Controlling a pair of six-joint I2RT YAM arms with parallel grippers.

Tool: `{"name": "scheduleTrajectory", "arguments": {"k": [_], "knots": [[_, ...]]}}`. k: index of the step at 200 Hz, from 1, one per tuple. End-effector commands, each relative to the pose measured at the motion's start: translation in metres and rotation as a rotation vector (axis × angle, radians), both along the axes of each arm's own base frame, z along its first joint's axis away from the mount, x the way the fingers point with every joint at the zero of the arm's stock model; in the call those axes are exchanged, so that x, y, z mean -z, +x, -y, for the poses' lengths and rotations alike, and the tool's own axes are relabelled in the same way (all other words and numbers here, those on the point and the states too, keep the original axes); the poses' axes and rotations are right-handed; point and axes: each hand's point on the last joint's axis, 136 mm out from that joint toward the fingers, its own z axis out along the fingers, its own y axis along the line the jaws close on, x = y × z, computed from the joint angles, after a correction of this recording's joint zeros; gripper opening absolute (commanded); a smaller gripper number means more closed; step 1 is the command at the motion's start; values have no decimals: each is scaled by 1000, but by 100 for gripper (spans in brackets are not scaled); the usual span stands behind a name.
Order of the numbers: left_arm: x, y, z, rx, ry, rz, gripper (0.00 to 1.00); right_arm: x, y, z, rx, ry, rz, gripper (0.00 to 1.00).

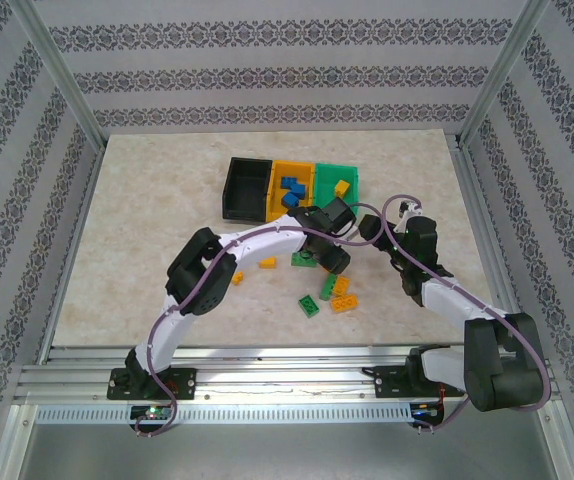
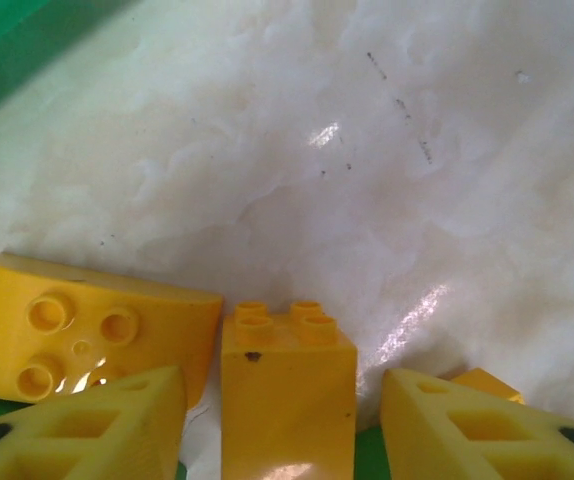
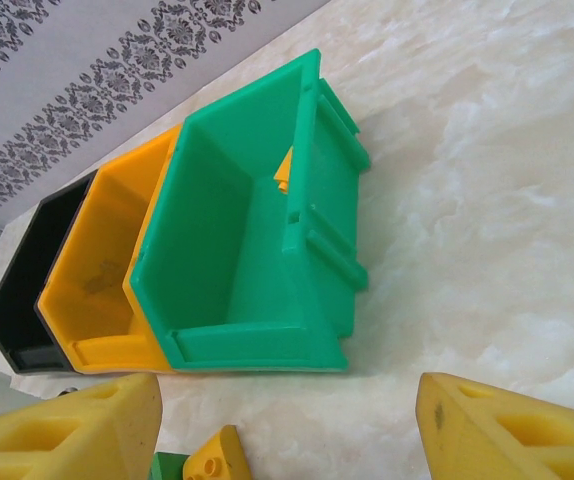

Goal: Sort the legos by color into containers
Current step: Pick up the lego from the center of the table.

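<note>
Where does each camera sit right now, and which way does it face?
Top external: above and behind the bases, looking down at the table; both arms show.
Left wrist: low over the table, facing a yellow brick between its own fingers.
Right wrist: facing the green bin, own fingers below.
Shared: the green bin, top and right wrist.

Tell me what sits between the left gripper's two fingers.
A yellow brick sits between the left gripper's fingers, with a gap on each side of it, as the left wrist view shows.
</note>
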Motion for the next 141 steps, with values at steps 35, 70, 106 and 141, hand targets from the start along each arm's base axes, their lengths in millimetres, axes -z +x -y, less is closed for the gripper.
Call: {"name": "scheduleTrajectory", "arguments": {"k": [35,70,106,141], "knots": [[12,-7,-5,15,73,-11,48,-1,0,1,-4,23,12,68],[19,-9,-10,10,98,-19,48,0,1,0,-8,27,10,68],[5,-7,-4,2,43,-1,30,-1,1,0,-6,28,11,68],[-31,8,1,-11,-35,63,29,-1,0,1,-4,28,13,68]]}}
